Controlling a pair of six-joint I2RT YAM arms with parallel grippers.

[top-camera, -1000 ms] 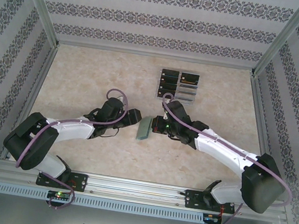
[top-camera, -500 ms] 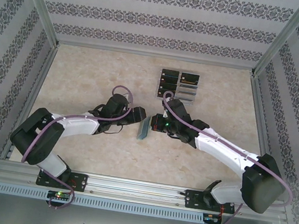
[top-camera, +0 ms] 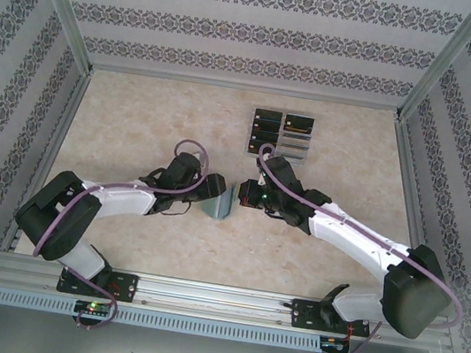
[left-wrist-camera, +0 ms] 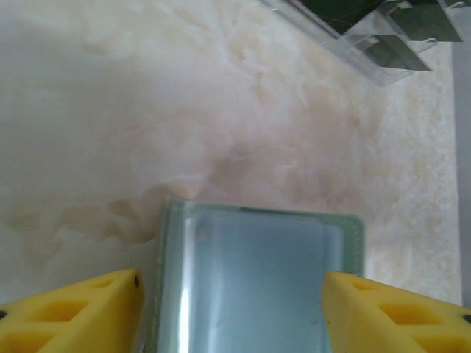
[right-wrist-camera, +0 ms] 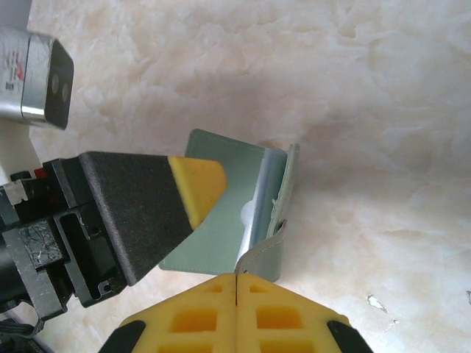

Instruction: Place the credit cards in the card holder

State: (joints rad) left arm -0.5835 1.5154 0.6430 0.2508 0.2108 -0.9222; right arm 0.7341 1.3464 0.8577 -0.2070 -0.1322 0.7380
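I am pinching the card holder [right-wrist-camera: 221, 220] with closed right fingers [right-wrist-camera: 213, 294], left fingers [left-wrist-camera: 129, 301] spread astride it, credit cards [top-camera: 269, 117] all waiting beyond them

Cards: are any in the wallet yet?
Not that I can see. Done: the wallet stands on edge, part open. In hand: the right gripper pinches its flap; the left gripper has open fingers either side of it. Left: all the cards I can see sit in the rack.

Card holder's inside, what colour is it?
The card holder is pale grey-blue inside, seen best from the left wrist view.
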